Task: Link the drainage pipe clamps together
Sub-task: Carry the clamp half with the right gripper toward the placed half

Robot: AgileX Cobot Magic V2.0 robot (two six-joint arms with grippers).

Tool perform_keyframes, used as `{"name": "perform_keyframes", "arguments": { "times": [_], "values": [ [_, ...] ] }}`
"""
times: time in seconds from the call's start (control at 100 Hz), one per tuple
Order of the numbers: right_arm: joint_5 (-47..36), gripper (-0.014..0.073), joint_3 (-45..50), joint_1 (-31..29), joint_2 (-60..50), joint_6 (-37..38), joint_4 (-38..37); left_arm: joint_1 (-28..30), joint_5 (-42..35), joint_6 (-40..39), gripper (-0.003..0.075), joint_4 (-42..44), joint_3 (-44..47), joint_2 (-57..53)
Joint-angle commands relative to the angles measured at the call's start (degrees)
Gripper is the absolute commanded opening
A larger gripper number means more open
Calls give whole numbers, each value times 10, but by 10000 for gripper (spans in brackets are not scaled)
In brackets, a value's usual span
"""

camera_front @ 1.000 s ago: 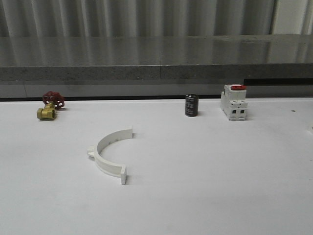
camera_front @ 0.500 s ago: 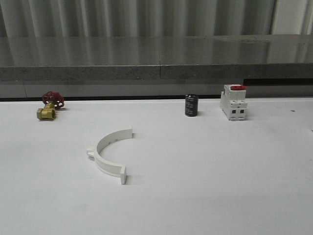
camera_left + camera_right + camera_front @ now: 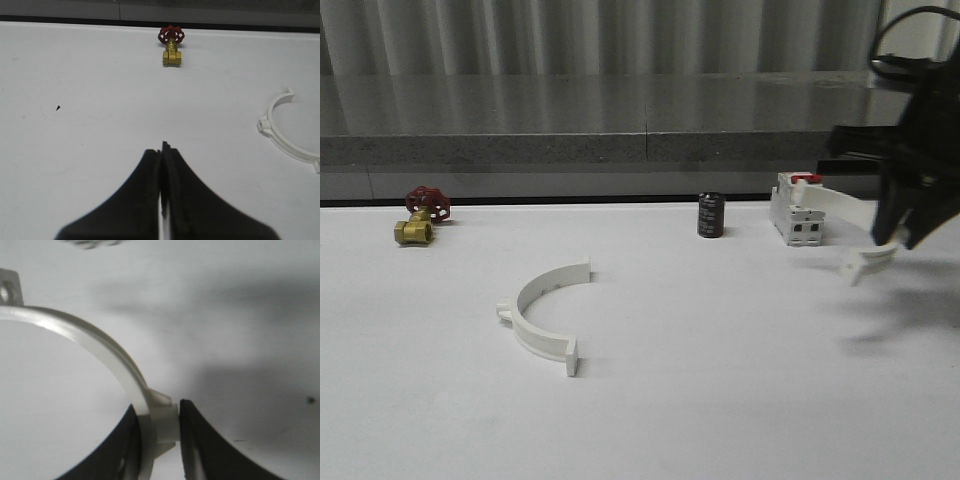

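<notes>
Clamps come in two halves. In the front view, one half lies flat on the white table, left of centre and fairly near, its open side facing right, a small tab on its left side and flat flanges at both ends. The other half is off the table at the right, held in the air by the right gripper, which is dark and blurred. That half runs from in front of the breaker to the gripper, tilted, with one flange hanging just below the fingers. Along the far edge stand a brass valve with a red wheel at the left, a small black cylinder near the middle, and the breaker just right of it. The two halves are well apart.

In the left wrist view, the left gripper hovers over bare table with its fingers pressed together and nothing between them. The valve sits far ahead of it. The lying half curves in at the right edge, well clear of the fingers.

In the right wrist view, the right gripper is clamped on the held half, squeezing the tab on its outer side between both fingers. The arc sweeps away from the grip to a flange with a hole at the far left. The table lies blurred below.
</notes>
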Motion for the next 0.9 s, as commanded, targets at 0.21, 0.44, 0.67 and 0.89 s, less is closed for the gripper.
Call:
{"name": "perform_keyframes", "arguments": {
  "times": [0.21, 0.44, 0.67, 0.89],
  "values": [
    [-70, -35, -29, 197, -11, 297, -179, 1, -45, 0, -21, -9, -15, 3],
    [-57, -35, -82, 256, 55, 332, -194, 1, -45, 0, -21, -9, -15, 3],
    [-46, -35, -132, 278, 97, 347, -194, 1, -45, 0, -21, -10, -15, 3],
    [-48, -35, -137, 287, 112, 366, -194, 1, -45, 0, -21, -10, -15, 3]
  ]
}}
